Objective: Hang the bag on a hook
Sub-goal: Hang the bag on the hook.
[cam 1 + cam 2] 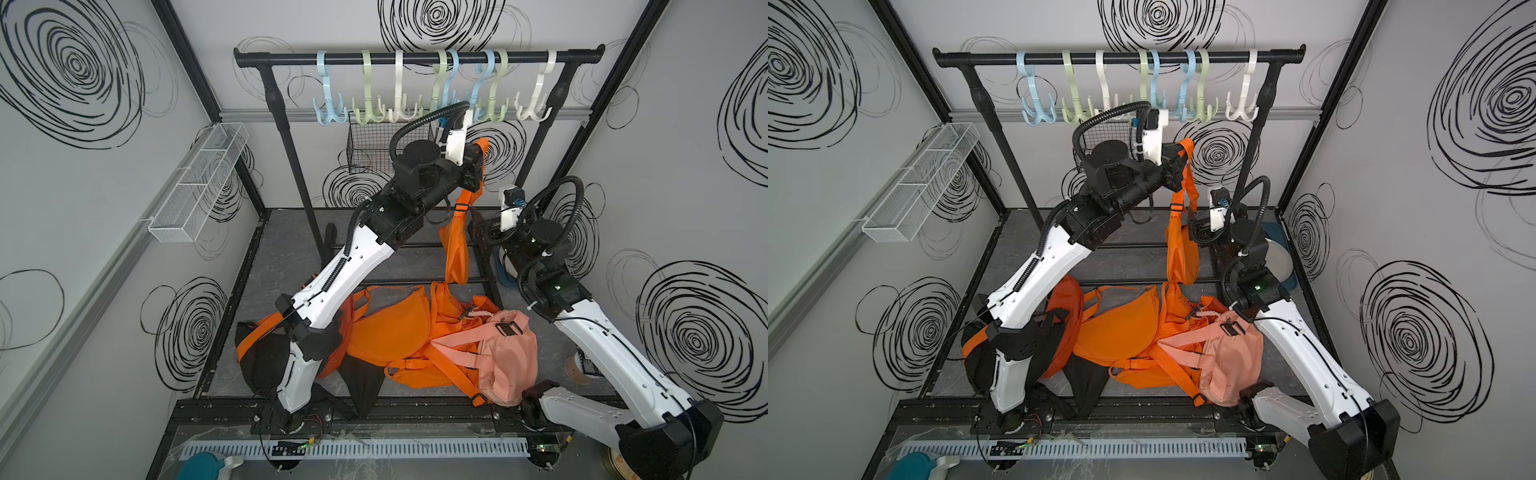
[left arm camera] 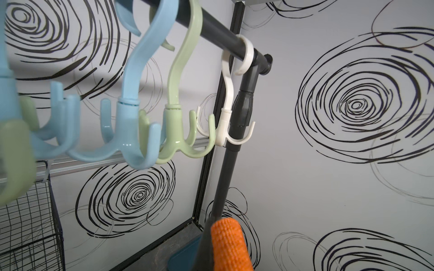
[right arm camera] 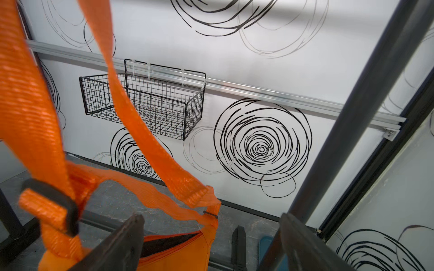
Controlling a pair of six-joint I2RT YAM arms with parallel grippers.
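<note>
Grey walls (image 1: 104, 249) with black swirls are all around me. Up high runs a black rail (image 1: 415, 57) with hooks hanging in a row.

My left gripper (image 1: 1177, 168) is pinched shut on the orange strap (image 1: 1190, 178). Up past it I see a blue hook (image 2: 131, 131), then a green hook (image 2: 178, 131), then a white hook (image 2: 224, 126). None of them has the strap on it yet.

The orange bag (image 1: 1181, 257) hangs from the strap, right under my left gripper. Just beside the bag, my right gripper (image 3: 212, 219) is down low and wide open. It holds nothing. The top of the bag shows between its two fingers (image 3: 122, 241), but I cannot tell if they touch it. Lower than both grippers, more bags (image 1: 395, 332) lie in a pile.

I think I am at the lifting step. Next I need to raise the strap a bit more and slip its loop over one arm of a hook. Only then should I let go. If the loop hangs flat, it may miss the hook.
</note>
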